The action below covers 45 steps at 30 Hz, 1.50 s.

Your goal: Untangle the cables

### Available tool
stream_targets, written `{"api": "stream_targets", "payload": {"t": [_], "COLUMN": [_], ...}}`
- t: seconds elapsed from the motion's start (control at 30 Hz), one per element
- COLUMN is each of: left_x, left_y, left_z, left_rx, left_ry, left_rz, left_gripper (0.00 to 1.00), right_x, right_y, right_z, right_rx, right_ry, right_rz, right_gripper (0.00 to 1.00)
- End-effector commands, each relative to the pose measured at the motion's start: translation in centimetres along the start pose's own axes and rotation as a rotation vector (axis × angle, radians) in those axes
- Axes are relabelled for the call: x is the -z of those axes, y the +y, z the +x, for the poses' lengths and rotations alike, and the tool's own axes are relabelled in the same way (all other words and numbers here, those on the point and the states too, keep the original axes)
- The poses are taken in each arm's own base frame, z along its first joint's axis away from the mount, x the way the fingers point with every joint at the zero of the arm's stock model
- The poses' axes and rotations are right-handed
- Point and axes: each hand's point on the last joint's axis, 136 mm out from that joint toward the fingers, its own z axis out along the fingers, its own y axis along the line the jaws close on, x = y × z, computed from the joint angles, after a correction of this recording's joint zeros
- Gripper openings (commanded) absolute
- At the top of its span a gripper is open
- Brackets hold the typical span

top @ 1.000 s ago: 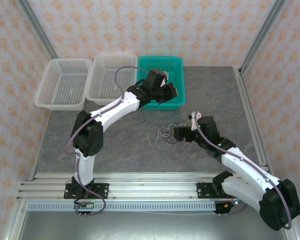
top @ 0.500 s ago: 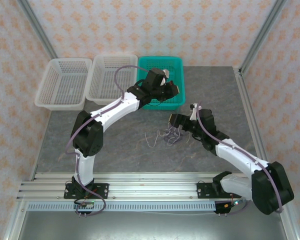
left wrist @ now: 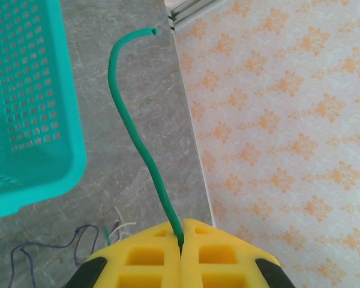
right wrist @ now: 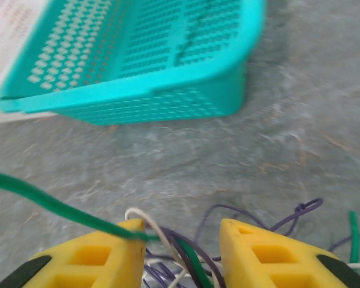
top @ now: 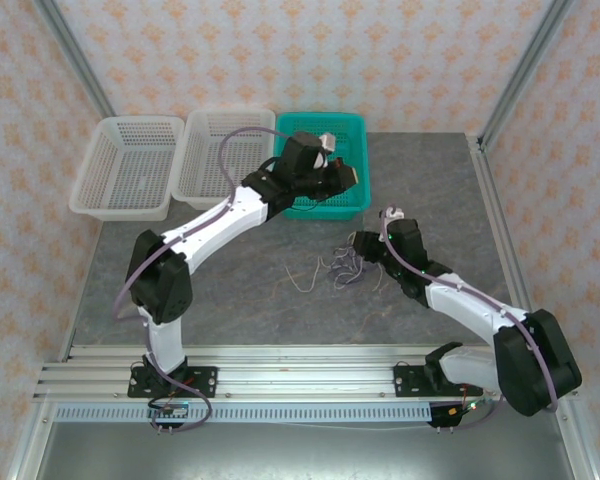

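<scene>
My left gripper (top: 346, 179) hovers over the right end of the teal basket (top: 325, 124), shut on the green cable. In the left wrist view the green cable (left wrist: 132, 120) rises from the closed yellow fingers (left wrist: 180, 240) and curves to a free end. The rest of the cables lie as a loose tangle (top: 342, 270) on the grey table, with a whitish strand (top: 300, 277) trailing left. My right gripper (top: 357, 258) is open right over that tangle. In the right wrist view green, whitish and purple strands (right wrist: 186, 249) run between its spread fingers (right wrist: 183, 237).
Two white baskets (top: 130, 165) (top: 225, 150) stand left of the teal one along the back. The teal basket (right wrist: 138, 90) is close ahead of the right gripper. The table's right edge and the patterned wall (left wrist: 276, 120) are near the left gripper.
My right gripper has swung slightly back over the tangle. The left arm's elbow shifted left while its gripper stayed over the teal basket, holding the green cable. The strands spread slightly.
</scene>
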Motion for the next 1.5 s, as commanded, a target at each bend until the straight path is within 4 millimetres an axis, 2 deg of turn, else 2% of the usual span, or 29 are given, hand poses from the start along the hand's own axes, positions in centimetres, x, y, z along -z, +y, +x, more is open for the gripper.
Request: {"api": "stream_targets", "payload": {"t": [0.0, 0.2, 0.37, 0.5, 0.53, 0.6, 0.67, 0.73, 0.8, 0.93, 1.03, 1.13, 1.2, 1.3, 1.37, 1.47], "left_x": [4.6, 8.8, 9.7, 9.7, 9.7, 9.6, 8.8, 7.9, 7.4, 7.0, 6.3, 5.8, 5.6, 5.7, 6.0, 6.8], "left_y": [-3.5, -3.3, -3.8, -3.7, -3.4, -2.7, -1.9, -1.3, -1.2, -1.1, -1.3, -1.8, -2.1, -2.7, -3.0, -2.9], "left_z": [-2.3, -4.3, -5.1, -4.9, -4.7, -4.5, -3.9, -3.6, -3.4, -3.5, -3.2, -2.9, -2.9, -3.0, -3.1, -3.4], "left_rx": [-0.041, -0.034, -0.027, -0.030, -0.033, -0.046, -0.063, -0.058, -0.047, -0.038, -0.035, -0.039, -0.042, -0.046, -0.051, -0.061], "left_ry": [-0.103, -0.207, -0.226, -0.212, -0.211, -0.203, -0.172, -0.149, -0.146, -0.154, -0.127, -0.109, -0.106, -0.114, -0.122, -0.141], "left_rz": [0.068, 0.049, 0.067, 0.059, 0.050, 0.020, -0.003, -0.007, 0.001, 0.011, 0.027, 0.040, 0.044, 0.056, 0.059, 0.038], "left_gripper": [0.00, 0.00, 0.00, 0.00, 0.00, 0.00, 0.00, 0.00, 0.00, 0.00, 0.00, 0.00, 0.00, 0.00, 0.00, 0.00], "right_x": [0.8, 1.4, 1.3, 1.7, 1.8, 1.6, 1.5, 3.0, 4.8, 8.1, 8.6, 7.5, 5.9, 3.1, 1.4, -0.1], "right_y": [-6.6, -10.8, -12.3, -12.6, -12.5, -10.7, -6.5, -4.4, -2.6, 3.4, 7.2, 10.9, 11.7, 10.7, 9.5, 8.3], "right_z": [3.1, 5.1, 6.0, 5.6, 5.4, 4.3, 2.7, 1.1, -0.6, -3.3, -4.6, -5.3, -6.2, -7.3, -6.6, -3.9], "right_rx": [-0.124, -0.347, -0.412, -0.423, -0.428, -0.399, -0.319, -0.285, -0.227, 0.016, 0.186, 0.349, 0.375, 0.347, 0.354, 0.415], "right_ry": [0.049, 0.098, 0.144, 0.128, 0.126, 0.131, 0.151, 0.115, 0.052, -0.068, -0.106, -0.130, -0.166, -0.237, -0.245, -0.176], "right_rz": [0.291, 0.428, 0.482, 0.497, 0.494, 0.395, 0.174, 0.079, -0.006, -0.297, -0.421, -0.511, -0.493, -0.409, -0.364, -0.344], "right_gripper": [0.39, 0.37, 0.26, 0.25, 0.28, 0.47, 0.71, 0.81, 0.84, 0.86, 0.86, 0.85, 0.82, 0.69, 0.60, 0.52]}}
